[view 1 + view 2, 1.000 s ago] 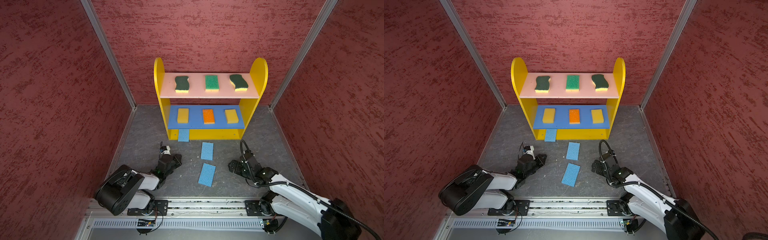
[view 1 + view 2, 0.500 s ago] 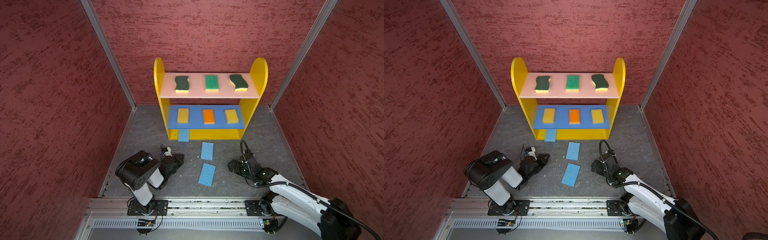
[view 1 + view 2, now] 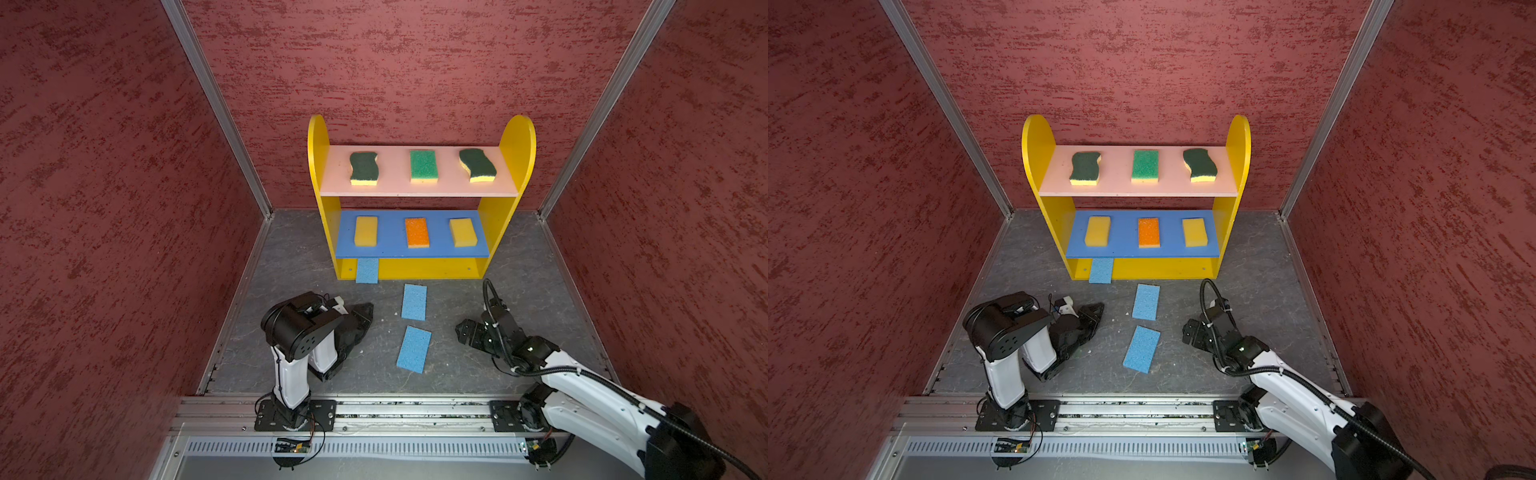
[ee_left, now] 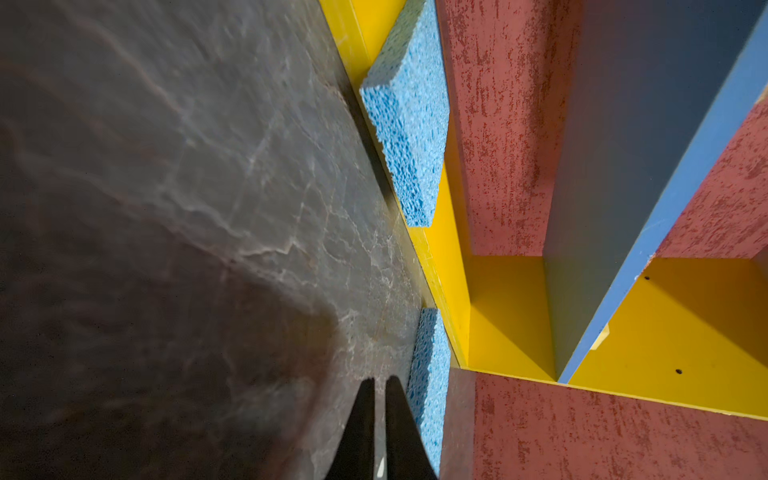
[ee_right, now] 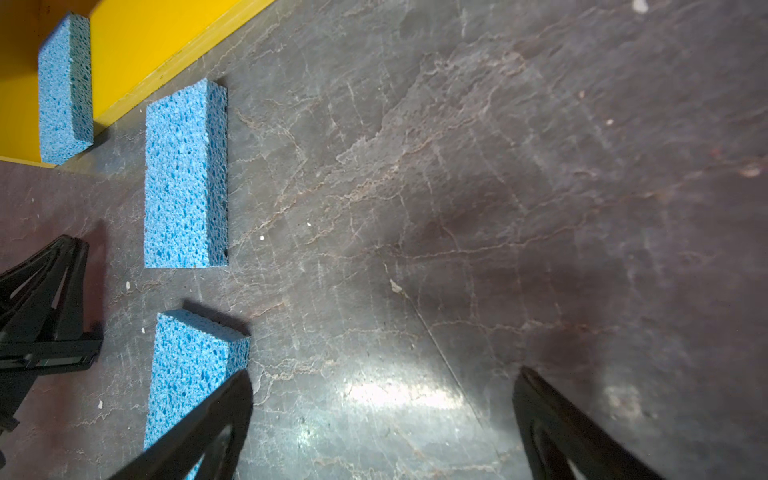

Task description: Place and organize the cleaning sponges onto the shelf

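The shelf (image 3: pixel 509 208) stands at the back and shows in both top views. Its pink top board holds two dark-green wavy sponges (image 3: pixel 364 168) (image 3: pixel 1200 165) and a bright green one (image 3: pixel 423 165). On the blue middle board lie two yellow sponges (image 3: pixel 366 231) (image 3: pixel 1195 232) and an orange one (image 3: pixel 417 232). One blue sponge (image 3: pixel 367 270) lies half on the yellow bottom board. Two more blue sponges (image 3: pixel 414 301) (image 3: pixel 414 349) lie on the floor. My left gripper (image 3: pixel 365 309) (image 4: pixel 379 384) is shut and empty, low over the floor. My right gripper (image 3: pixel 461 332) (image 5: pixel 382 382) is open over bare floor, beside the nearest blue sponge (image 5: pixel 195 365).
Red textured walls (image 3: pixel 124 208) close in the left, back and right sides. A metal rail (image 3: pixel 395 411) with both arm bases runs along the front edge. The left arm's elbow (image 3: pixel 295 328) stands upright above the floor at front left. The floor (image 3: pixel 519 270) is dark grey stone.
The left arm has swung its raised elbow right and toward the shelf, and its gripper has slid a little right toward the blue sponges. The right arm has not moved.
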Tool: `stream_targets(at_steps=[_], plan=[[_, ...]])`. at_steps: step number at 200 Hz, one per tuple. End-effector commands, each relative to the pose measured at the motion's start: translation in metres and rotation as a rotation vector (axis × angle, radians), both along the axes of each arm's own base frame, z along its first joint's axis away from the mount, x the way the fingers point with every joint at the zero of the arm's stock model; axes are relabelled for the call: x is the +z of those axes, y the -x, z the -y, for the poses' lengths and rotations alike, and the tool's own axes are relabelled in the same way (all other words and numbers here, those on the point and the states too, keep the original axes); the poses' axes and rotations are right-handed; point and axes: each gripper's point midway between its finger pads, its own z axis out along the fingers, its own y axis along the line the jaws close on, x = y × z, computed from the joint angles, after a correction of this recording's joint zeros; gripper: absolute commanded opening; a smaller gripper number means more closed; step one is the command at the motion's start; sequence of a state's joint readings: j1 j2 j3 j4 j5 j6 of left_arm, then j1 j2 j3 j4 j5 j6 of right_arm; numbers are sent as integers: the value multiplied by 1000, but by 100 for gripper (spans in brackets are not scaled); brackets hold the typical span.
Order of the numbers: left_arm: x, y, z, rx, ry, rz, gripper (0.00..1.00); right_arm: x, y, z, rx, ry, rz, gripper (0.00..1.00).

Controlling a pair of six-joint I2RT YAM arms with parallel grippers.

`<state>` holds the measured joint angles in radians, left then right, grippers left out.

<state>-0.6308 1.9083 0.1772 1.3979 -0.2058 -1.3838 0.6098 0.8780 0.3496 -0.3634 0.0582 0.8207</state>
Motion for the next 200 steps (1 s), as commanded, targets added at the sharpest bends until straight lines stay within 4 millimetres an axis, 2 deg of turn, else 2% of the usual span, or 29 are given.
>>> stream_targets(at_steps=[1,42,79,104,136,173,200], plan=[[2,-6,2,21,62,-12,10,-1,-2,5,-3,30,26,99],[-10,-6,-7,79,87,-57,9,-1,-2,5,-1,31,32,99],[-23,-13,-3,109,126,-97,8,-3,-1,6,-4,30,29,99],[-24,-21,0,127,145,-92,8,-4,-1,6,-2,33,27,99],[-23,-25,-6,176,153,-83,7,-4,-1,7,1,48,29,99],[-34,-25,-19,278,210,-120,7,-6,-3,7,2,55,27,99],[-46,-29,-16,271,247,-163,6,-6,-3,8,2,64,26,99]])
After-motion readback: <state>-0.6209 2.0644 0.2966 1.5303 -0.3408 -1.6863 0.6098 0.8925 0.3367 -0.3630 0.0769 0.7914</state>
